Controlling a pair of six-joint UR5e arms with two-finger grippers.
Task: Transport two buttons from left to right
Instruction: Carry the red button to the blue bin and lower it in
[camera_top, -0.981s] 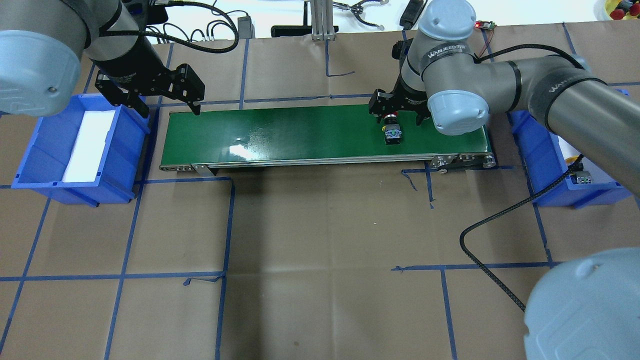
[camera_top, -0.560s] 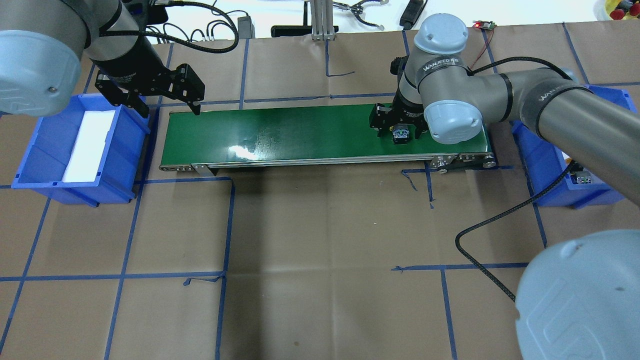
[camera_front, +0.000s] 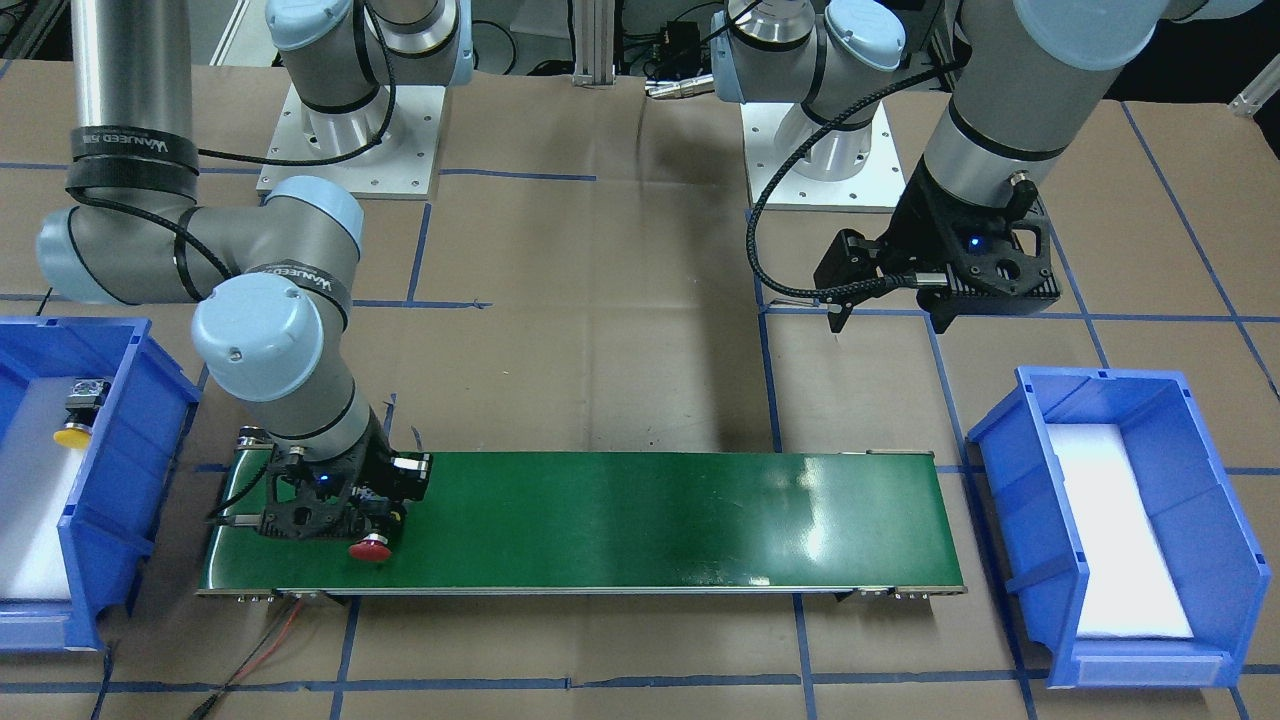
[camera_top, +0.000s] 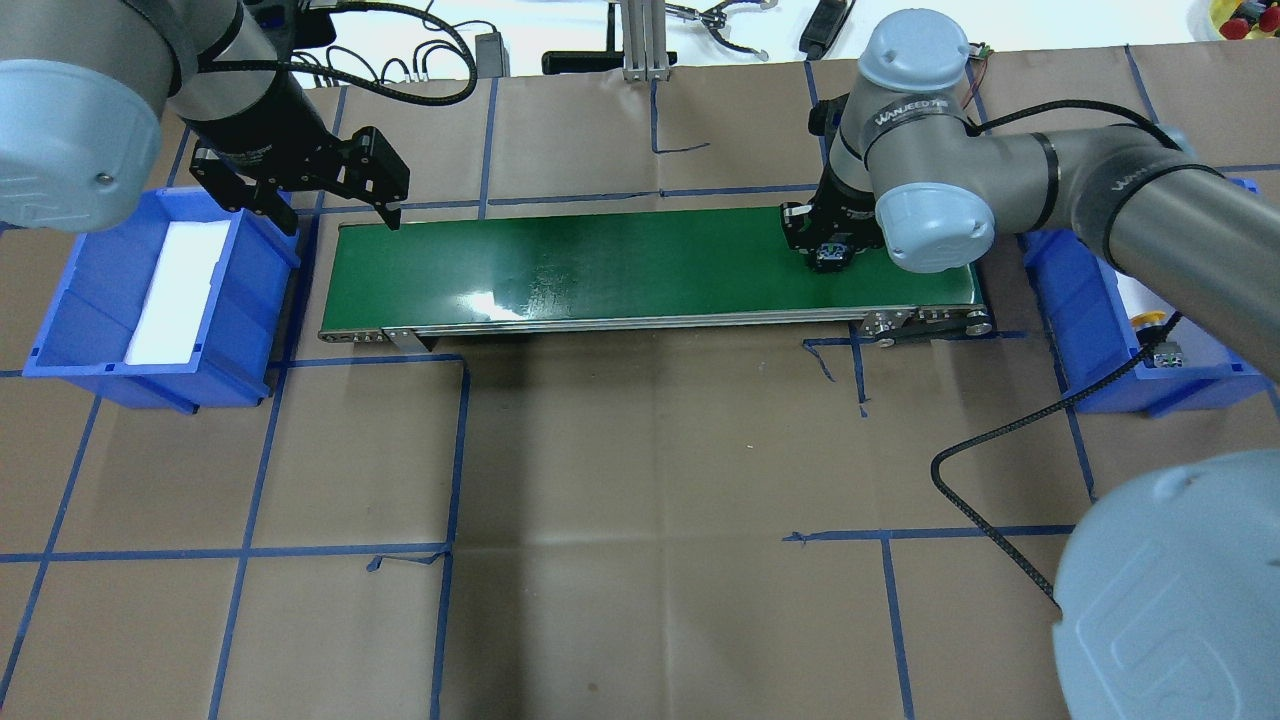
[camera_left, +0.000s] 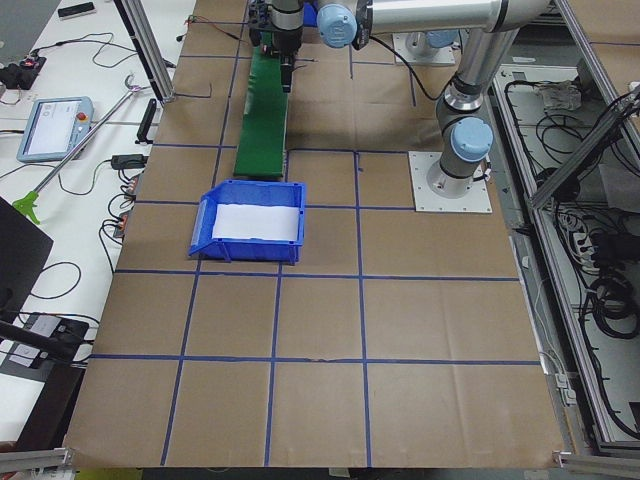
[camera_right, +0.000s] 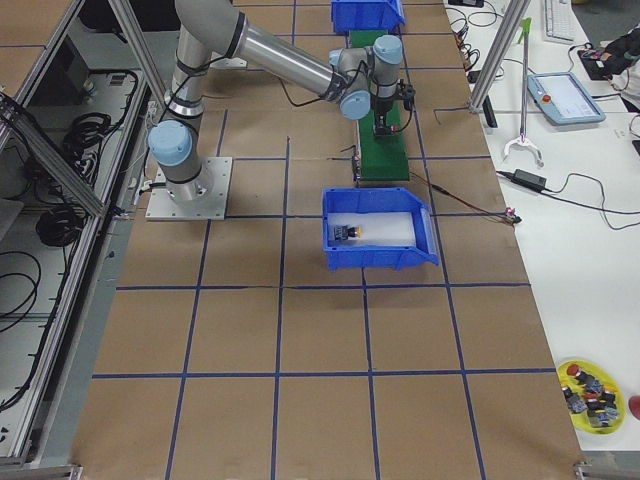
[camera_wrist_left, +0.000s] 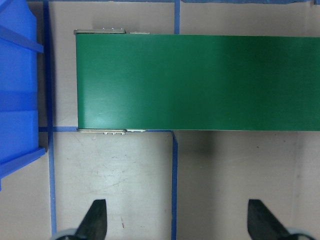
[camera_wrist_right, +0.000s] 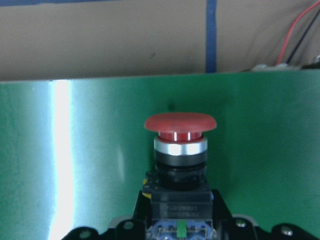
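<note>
Red button (camera_wrist_right: 180, 122) half hidden overhead, clenched by fingers of the right gripper (camera_front: 372, 528), yellow button (camera_front: 78, 418) kept in blue bin (camera_front: 140, 470), fingers of the left gripper (camera_top: 340, 200) spread apart.

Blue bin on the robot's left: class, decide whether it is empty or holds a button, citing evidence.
Empty: the blue bin shows only its white liner in the overhead and front-facing views.
</note>
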